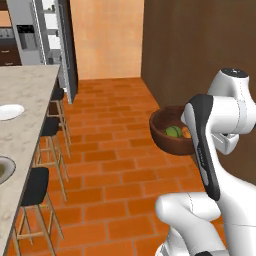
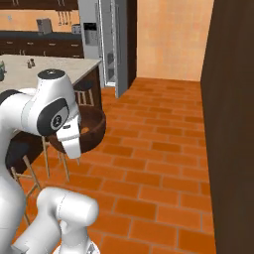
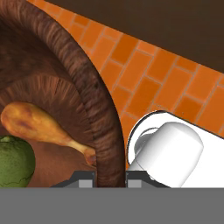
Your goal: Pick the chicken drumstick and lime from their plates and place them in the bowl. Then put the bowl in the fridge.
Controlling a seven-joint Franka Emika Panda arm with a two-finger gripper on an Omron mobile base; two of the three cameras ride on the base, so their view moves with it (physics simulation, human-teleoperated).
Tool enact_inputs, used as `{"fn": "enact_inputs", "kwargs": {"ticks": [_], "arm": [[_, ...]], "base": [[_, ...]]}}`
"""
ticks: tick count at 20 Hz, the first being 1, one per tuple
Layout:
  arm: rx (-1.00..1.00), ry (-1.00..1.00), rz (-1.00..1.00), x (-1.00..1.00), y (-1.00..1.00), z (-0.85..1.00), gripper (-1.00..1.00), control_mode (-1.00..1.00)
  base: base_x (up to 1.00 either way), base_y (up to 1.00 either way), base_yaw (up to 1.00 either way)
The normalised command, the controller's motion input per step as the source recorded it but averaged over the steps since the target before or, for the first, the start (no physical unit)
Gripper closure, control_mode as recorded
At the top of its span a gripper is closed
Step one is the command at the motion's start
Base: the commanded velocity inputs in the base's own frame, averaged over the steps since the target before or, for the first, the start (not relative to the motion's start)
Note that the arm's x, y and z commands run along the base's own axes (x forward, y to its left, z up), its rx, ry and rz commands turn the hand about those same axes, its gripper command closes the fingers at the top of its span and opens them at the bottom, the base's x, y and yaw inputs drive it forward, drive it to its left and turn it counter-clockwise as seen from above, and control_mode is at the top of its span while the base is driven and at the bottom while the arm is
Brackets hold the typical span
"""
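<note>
Gripping the rim of the bowl (image 3: 94, 109), the fingers (image 3: 110, 183) sit closed, one on each side of the reddish-brown wall, at the bottom of the hand view.

Contents: chicken drumstick (image 3: 41, 124), lying across the bowl's floor with its thin end pointing toward the pinched rim; lime (image 3: 15, 161), touching the drumstick's thick end on the side nearer the camera. From the left base view the lime shows green beside an orange patch, probably the drumstick, though too small to be sure.

Carrier: white arm, elbow raised and forearm folded back, holding the bowl aloft over the brick floor (image 1: 115, 165), beside the robot's upper body and clear of the bench (image 1: 25, 100).

Surroundings: bench edge with black stools (image 1: 37, 185) along it at left; white plate (image 1: 10, 111) and grey plate (image 1: 4, 169) resting on the benchtop; dark brown cabinet wall (image 2: 233, 124) at right; steel fridge (image 2: 101, 39) at the far end, door standing ajar with pale shelves showing. Open floor lies between stools and cabinet wall up to the fridge.
</note>
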Motion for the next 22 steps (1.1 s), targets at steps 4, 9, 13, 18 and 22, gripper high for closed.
{"fn": "enact_inputs", "kwargs": {"ticks": [4, 9, 13, 18, 22], "arm": [[0.0, 0.0, 0.0, 0.0, 0.0, 0.0, 1.0, 1.0], [0.0, 0.0, 0.0, 0.0, 0.0, 0.0, 1.0, 1.0], [0.0, 0.0, 0.0, 0.0, 0.0, 0.0, 1.0, 1.0], [0.0, 0.0, 0.0, 0.0, 0.0, 0.0, 1.0, 1.0], [0.0, 0.0, 0.0, 0.0, 0.0, 0.0, 1.0, 1.0]], "base": [[-1.0, 0.04, 0.0], [-1.0, 0.56, 0.0], [-0.37, 1.0, -0.05], [-0.09, 1.0, -0.03], [-0.61, 1.0, -0.01]]}}
